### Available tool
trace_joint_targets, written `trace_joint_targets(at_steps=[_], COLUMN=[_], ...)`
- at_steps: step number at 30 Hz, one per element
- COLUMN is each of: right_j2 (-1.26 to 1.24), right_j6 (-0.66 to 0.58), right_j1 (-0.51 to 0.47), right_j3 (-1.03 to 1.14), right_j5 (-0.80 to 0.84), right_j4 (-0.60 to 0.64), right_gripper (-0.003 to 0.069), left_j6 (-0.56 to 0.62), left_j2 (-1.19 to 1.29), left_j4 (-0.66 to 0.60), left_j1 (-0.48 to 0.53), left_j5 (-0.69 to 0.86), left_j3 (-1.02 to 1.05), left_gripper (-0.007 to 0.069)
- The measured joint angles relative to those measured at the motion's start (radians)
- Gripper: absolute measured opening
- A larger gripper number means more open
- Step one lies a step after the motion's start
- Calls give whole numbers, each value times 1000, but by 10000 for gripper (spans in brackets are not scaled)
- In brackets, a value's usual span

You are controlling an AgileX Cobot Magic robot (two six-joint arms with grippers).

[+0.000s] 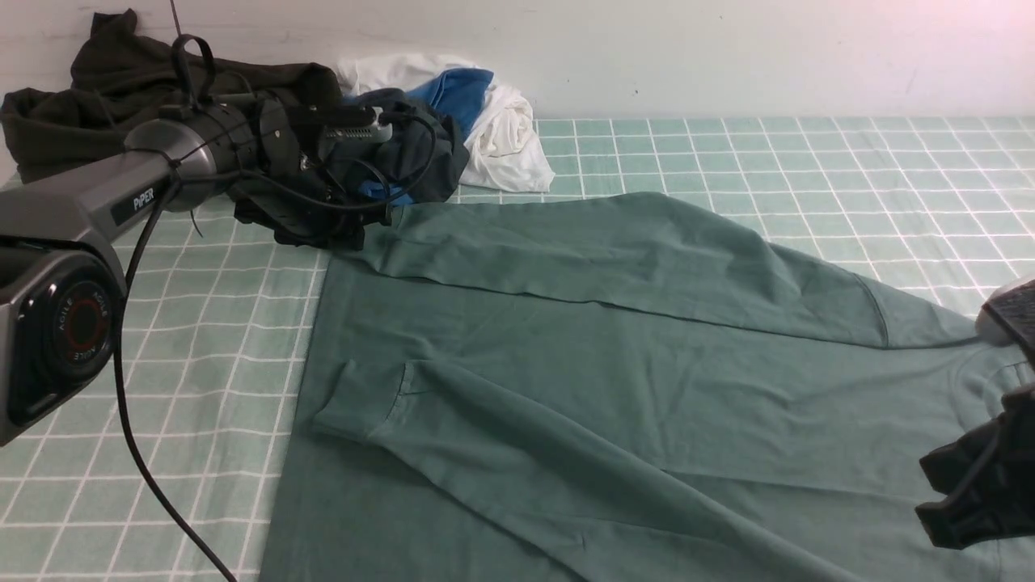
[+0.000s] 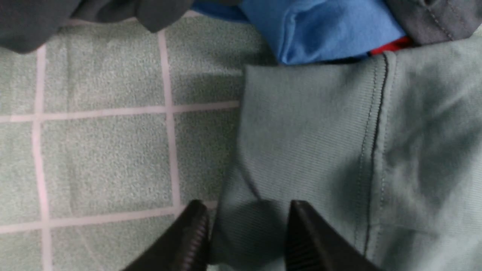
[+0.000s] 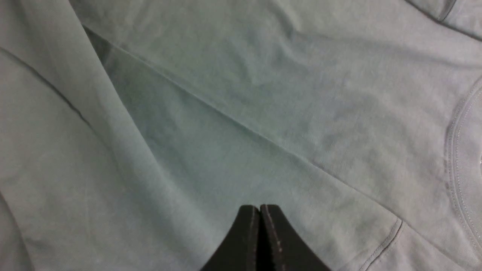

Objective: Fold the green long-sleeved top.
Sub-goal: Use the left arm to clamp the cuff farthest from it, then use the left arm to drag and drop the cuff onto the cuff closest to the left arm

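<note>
A white wall (image 1: pixel 728 48) backs a table (image 1: pixel 808 162) under a pale green checked cover, where the green long-sleeved top (image 1: pixel 614 388) lies spread flat with only the near sleeve laid across its body. The left end effector (image 2: pixel 246 210) sits low at the end of the far sleeve, its jaws standing apart with the edge of the ribbed cuff (image 2: pixel 308 131) between them, not visibly pinching it. Just beyond its tips lies a heap of dark garments (image 1: pixel 121 81) with a fold of blue cloth (image 2: pixel 320 30) touching the cuff. The right end effector (image 3: pixel 260 207) hangs closed and empty directly above the top's body, the neck rib (image 3: pixel 463 158) off to one side of it. The step in hand appears to be taking hold of the far cuff to tidy or carry that sleeve. The next move likely calls for closing on the cuff alone, clear of the table cover beneath and the blue cloth ahead, before lifting
</note>
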Motion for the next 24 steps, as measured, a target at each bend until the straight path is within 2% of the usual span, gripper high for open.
trace_joint_targets(at_steps=[6, 8, 17, 24], right_j2=[1, 1, 1, 1], right_j6=[0, 0, 0, 0], right_j1=[0, 0, 0, 0], right_j3=[0, 0, 0, 0], right_j5=[1, 1, -4, -24], right_j4=[0, 0, 0, 0], right_gripper=[-14, -14, -14, -14], left_j6=[14, 25, 105, 137], left_j2=[0, -1, -105, -274], left_j4=[1, 1, 4, 1], left_j1=[0, 0, -30, -120], left_j5=[1, 2, 94, 283], left_j3=[0, 0, -24, -28], left_gripper=[80, 48, 22, 20])
